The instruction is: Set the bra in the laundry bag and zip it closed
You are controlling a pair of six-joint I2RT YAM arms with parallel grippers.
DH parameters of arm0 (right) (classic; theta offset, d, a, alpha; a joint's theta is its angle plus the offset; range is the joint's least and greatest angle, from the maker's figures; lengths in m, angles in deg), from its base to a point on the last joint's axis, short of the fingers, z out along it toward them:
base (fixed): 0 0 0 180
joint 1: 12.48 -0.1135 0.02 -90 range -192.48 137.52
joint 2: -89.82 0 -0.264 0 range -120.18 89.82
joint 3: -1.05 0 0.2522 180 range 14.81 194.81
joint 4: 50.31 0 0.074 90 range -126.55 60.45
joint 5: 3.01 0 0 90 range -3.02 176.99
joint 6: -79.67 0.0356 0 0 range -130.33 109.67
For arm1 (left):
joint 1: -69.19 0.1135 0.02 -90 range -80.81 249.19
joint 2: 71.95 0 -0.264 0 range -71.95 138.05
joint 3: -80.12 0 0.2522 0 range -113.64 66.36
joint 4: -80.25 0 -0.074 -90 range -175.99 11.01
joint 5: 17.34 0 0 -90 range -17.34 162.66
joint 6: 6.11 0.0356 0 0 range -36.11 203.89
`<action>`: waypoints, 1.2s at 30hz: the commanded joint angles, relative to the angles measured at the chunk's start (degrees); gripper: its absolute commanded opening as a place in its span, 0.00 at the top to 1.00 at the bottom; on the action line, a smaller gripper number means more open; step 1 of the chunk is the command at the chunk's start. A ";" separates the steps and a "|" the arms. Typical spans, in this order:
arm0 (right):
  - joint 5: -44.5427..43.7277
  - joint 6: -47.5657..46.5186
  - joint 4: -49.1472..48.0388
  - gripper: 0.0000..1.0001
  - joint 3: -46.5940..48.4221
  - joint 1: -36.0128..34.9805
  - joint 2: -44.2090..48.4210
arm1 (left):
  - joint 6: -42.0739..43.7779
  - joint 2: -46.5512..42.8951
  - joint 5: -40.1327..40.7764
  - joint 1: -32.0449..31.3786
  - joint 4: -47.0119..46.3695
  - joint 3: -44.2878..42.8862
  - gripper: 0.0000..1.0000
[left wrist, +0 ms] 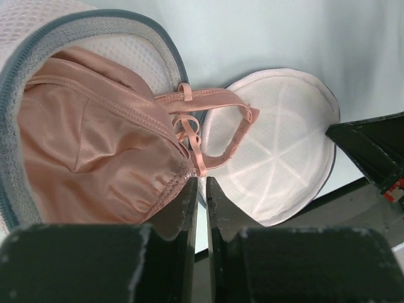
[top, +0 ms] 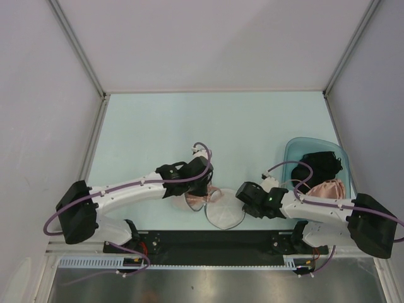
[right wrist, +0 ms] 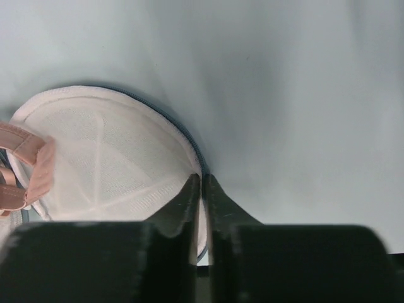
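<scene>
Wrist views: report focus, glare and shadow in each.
Left wrist: bra and laundry bag mesh sharp, soft sheen on the satin, no harsh glare; left fingers dark, slightly blurred. Right wrist: softer overall; right fingers a dark blur; uneven shading across the table.

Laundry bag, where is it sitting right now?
In the top view the laundry bag lies open at the table's near edge between the left gripper and right gripper, the bra in its left half.
</scene>
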 commanded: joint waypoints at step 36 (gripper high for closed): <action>-2.51 -28.62 24.31 1.00 47.44 -2.02 7.47 | -0.36 12.28 1.06 11.35 -11.31 1.22 0.98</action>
